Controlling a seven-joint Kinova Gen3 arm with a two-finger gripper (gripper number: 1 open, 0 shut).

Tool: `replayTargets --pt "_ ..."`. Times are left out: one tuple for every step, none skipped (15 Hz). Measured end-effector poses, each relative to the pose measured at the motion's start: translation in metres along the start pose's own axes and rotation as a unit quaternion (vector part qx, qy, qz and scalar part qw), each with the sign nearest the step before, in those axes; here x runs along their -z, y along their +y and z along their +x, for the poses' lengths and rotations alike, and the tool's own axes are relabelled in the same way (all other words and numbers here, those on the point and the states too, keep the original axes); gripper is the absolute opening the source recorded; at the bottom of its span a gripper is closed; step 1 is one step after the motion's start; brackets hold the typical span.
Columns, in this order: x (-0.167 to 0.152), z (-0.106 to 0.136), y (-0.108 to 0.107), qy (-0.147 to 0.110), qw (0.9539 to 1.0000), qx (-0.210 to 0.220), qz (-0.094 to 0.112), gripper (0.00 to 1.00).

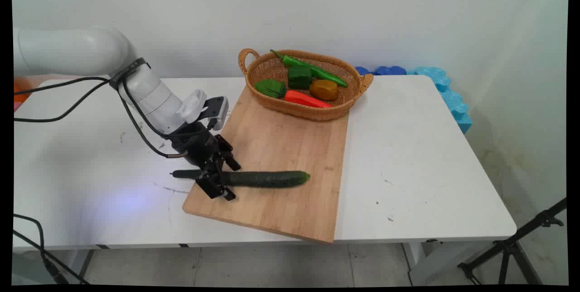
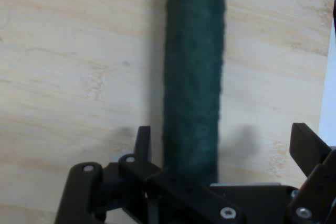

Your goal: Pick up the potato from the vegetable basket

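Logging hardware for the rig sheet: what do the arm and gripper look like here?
White, rounded tubular arm links. Black cables hang along it, held by a black strap near the wrist. A small white and grey module sits on the wrist. The gripper is black, with two fingers on an exposed linkage with silver screws.
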Motion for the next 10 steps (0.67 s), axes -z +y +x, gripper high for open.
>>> replayTargets --pt "0.000 0.002 0.000 0.001 1.0000 -0.002 0.001 1.00" --pt "0.001 0.004 -0.001 0.003 1.0000 -0.004 0.002 1.00" --pt "0.003 0.007 -0.001 0.005 1.0000 -0.008 0.004 1.00" --pt "0.004 0.010 -0.002 0.006 0.9999 -0.010 0.005 1.00" --pt "0.007 0.014 -0.003 0.008 0.9999 -0.012 0.008 1.00" --pt "0.011 0.020 -0.006 0.010 0.9997 -0.016 0.013 1.00" --pt "0.016 0.025 -0.008 0.012 0.9996 -0.020 0.017 1.00" --pt "0.021 0.032 -0.011 0.015 0.9993 -0.024 0.023 1.00" --pt "0.026 0.040 -0.016 0.017 0.9990 -0.028 0.030 1.00" --pt "0.031 0.048 -0.021 0.019 0.9986 -0.033 0.038 1.00"
